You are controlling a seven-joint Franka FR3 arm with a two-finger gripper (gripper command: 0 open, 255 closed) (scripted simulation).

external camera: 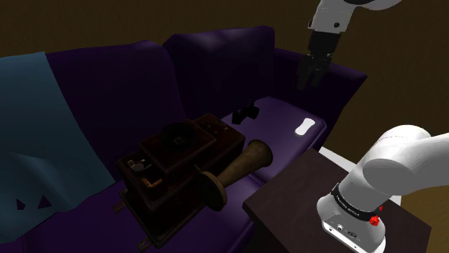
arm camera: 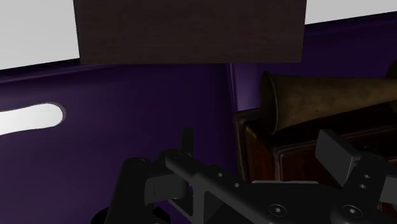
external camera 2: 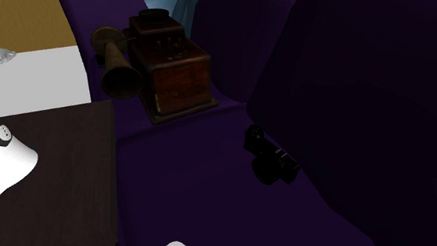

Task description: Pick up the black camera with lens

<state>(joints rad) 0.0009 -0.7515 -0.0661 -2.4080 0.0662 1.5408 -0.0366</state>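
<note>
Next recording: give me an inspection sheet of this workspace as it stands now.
Surface: purple sofa seat, dimly lit.
Job's things: black camera resting on the seat near the backrest, not held.
Clutter: wooden horn phonograph; small white object; blue blanket.
Grippers: gripper open, holding nothing, raised above the sofa, clear of the camera.
Cables: nothing seen.
Surroundings: dark wooden stand; ochre wall.
</note>
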